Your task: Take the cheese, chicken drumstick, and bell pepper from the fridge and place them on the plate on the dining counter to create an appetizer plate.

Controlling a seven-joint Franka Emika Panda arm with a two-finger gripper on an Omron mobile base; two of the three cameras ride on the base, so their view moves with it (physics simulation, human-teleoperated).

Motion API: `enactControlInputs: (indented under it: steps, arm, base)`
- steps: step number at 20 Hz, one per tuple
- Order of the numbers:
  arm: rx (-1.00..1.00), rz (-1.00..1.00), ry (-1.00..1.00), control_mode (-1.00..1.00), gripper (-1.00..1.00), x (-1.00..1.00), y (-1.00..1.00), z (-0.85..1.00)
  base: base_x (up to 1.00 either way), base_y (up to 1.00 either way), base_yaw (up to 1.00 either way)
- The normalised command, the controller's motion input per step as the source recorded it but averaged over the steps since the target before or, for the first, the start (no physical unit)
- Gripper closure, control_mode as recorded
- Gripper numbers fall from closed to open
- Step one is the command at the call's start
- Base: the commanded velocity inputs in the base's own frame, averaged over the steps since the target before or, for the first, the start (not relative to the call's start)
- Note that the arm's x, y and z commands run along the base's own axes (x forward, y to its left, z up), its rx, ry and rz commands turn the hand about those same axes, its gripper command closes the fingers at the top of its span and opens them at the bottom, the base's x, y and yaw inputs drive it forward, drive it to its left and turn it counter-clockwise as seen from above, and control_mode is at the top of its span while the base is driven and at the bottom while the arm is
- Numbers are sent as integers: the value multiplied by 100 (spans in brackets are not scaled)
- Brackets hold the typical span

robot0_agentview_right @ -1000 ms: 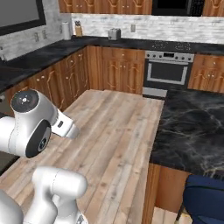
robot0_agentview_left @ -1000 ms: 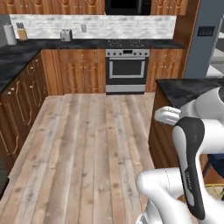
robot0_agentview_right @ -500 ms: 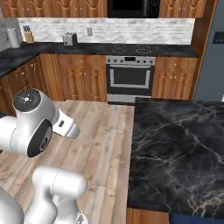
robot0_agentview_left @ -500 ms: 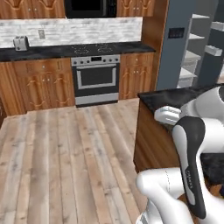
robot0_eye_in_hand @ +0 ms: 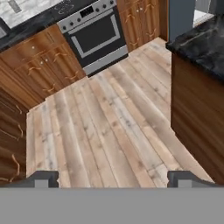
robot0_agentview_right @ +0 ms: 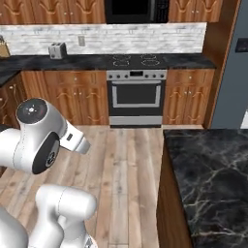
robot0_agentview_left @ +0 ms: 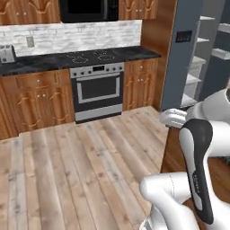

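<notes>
The two-finger gripper hangs with dark tips spread wide, holding nothing, over pale wood-plank floor. The tall slate-grey fridge, white shelves showing, stands right of the steel oven; the white-veined black marble dining counter lies nearby. No writing is readable.

oven: stainless steel range set in the back run of wooden cabinets, with a dark glass door and a bar handle
cooktop: black burners directly on top of the oven
microwave: dark unit mounted above the oven, between upper cabinets
toaster: silver, on the narrow black worktop well to the left of the oven
knife block: on the same worktop, further left of the oven than the toaster
backsplash: pale stone tile behind the oven, with a wall outlet left of it
floor: light wood planks running out in front of the oven
</notes>
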Motion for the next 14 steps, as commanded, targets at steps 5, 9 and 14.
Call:
enactControlInputs:
  steps: [5, 9, 14]
  arm:
    - [0, 0, 0, 100, -100, 0, 0, 0]
    - [0, 0, 0, 100, -100, 0, 0, 0]
    - [0, 0, 0, 100, -100, 0, 0, 0]
  base:
    - [100, 31, -11]
    - [100, 1, -7]
    - [100, -2, -34]
